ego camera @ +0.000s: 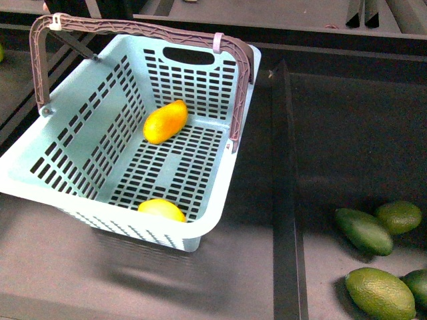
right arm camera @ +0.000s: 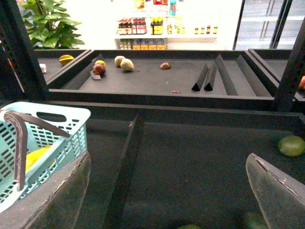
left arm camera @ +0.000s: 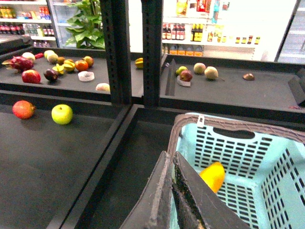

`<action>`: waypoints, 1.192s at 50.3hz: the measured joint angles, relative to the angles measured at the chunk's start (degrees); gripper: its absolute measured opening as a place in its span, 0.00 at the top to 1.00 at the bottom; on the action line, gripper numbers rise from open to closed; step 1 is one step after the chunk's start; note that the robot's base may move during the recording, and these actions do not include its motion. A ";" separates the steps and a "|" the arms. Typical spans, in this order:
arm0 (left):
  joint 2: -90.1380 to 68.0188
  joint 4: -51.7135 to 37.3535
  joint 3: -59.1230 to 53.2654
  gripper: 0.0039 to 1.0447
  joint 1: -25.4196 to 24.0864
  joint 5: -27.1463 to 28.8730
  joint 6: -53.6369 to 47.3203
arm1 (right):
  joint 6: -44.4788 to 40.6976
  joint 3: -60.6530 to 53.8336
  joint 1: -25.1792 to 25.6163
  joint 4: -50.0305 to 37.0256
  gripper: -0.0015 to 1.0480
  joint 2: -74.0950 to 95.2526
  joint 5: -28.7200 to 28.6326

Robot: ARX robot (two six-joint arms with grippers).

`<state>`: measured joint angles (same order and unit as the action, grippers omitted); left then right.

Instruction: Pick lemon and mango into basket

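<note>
Dark shop shelving carries the basket point(ego camera: 220, 200). Inside it, the mango point(ego camera: 165, 121) lies toward the far end and the lemon point(ego camera: 162, 209) sits against the near wall. Left hand point(left arm camera: 172, 200) has its fingers pressed together, holding nothing. Right hand point(right arm camera: 167, 191) is spread wide and empty. Green fruits point(ego camera: 373, 230) lie right of a divider point(ego camera: 285, 187).

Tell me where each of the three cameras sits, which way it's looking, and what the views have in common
Front view: on the robot's body, looking down at the basket holding the mango and lemon, green fruits at lower right; no arm shows.
Left wrist view: on the left arm, looking over the basket toward store shelves; left gripper fingers pressed together, empty.
Right wrist view: on the right arm, facing the dark shelf and store; right gripper fingers spread wide.
Shared: all three show the basket and mango.
</note>
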<state>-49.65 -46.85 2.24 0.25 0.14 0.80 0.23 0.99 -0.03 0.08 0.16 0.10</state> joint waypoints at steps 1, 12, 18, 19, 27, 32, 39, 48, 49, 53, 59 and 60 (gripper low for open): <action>1.07 1.03 -0.42 0.97 0.00 -0.11 -0.02 | 0.02 0.00 0.00 0.00 0.08 0.00 0.00; 11.54 9.99 -1.33 0.97 0.00 -0.15 -0.13 | 0.00 0.00 0.00 0.00 0.08 0.00 0.02; 18.53 16.24 -1.36 0.97 0.00 -0.13 -0.13 | 0.02 0.00 0.00 0.00 0.08 0.00 0.02; 19.21 16.87 -1.36 0.97 0.00 -0.13 -0.13 | 0.00 0.00 0.00 0.00 0.08 0.00 0.02; 25.11 22.47 -1.38 0.97 0.00 -0.13 -0.15 | 0.00 0.00 0.00 0.00 0.08 0.00 0.02; 27.80 25.09 -1.38 0.97 0.00 -0.13 -0.15 | 0.00 0.00 0.00 0.00 0.08 0.00 0.02; 31.61 28.76 -1.38 0.97 0.00 -0.15 -0.15 | 0.00 0.00 0.00 0.00 0.08 0.00 0.02; 36.00 33.18 -1.38 0.97 0.00 -0.13 -0.13 | 0.02 0.00 0.00 0.00 0.08 0.00 0.02; 36.33 33.48 -1.38 0.97 0.00 -0.15 -0.15 | 0.02 0.00 0.00 0.00 0.08 0.00 0.02; 37.88 34.99 -1.38 0.97 0.00 -0.13 -0.15 | 0.00 0.00 0.00 0.00 0.08 0.00 0.02; 42.64 41.09 -1.36 0.97 -0.02 -0.11 -0.15 | 0.02 0.00 0.00 0.00 0.08 0.00 0.02; 45.22 44.33 -1.36 0.97 -0.02 -0.13 -0.15 | 0.02 0.00 0.00 0.00 0.08 0.00 0.02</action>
<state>-4.43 -2.52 0.89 0.23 0.01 0.64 0.25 0.99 -0.03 0.08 0.16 0.12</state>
